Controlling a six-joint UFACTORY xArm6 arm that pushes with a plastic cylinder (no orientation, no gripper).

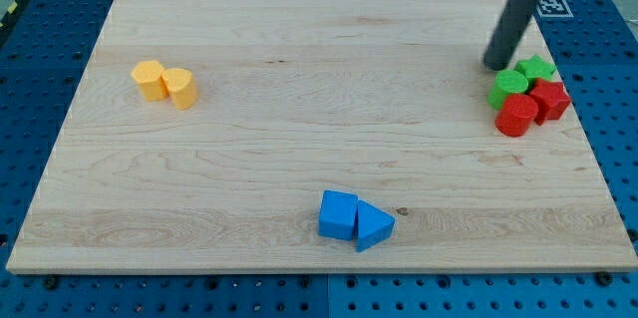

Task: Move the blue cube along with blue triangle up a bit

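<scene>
My tip (495,64) sat near the view's top right on the worktop (299,109), just beside the green blocks and well apart from the targets. The tool was a bare rod, so it had no opening and held nothing. The blue cube (338,214) and blue triangle (374,226) lay touching, cube on the view's left, near the worktop's bottom edge at the centre. Because they sat as a pair, one push from below would probably carry both up, though there was little room between them and the edge.

Other stuff: two green blocks (522,77) and two red blocks (533,107) clustered at the view's right, right by my tip. Two yellow blocks (165,83) touched at the view's left. Nothing stood above the blue pair. My route down looked clear if I skirted the red ones.
</scene>
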